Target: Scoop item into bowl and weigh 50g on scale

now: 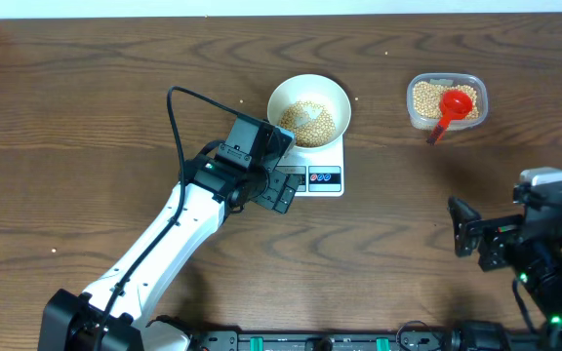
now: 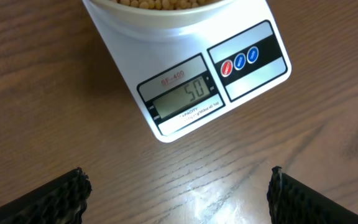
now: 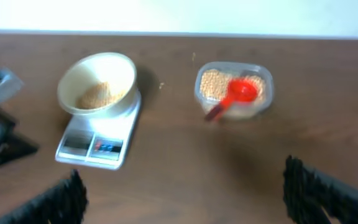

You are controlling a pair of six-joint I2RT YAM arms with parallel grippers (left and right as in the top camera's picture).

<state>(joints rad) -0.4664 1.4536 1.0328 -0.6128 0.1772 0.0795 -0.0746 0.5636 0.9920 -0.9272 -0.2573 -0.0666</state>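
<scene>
Plainly, the scale (image 2: pixel 185 93) lies just ahead of the left gripper (image 2: pixel 179 175), toward the top of the left wrist view. It slants up to the right, and its display reads 50. The fingers are spread and empty. The bowl (image 1: pixel 305 86) sits on the scale holding the beans (image 1: pixel 305 119), mostly cut off there. The right gripper (image 3: pixel 182 171), its fingers also spread, hangs well apart at the overhead's lower right, nearer the tub (image 1: pixel 411 100) and red scoop (image 1: pixel 454 102); its view is blurred.
</scene>
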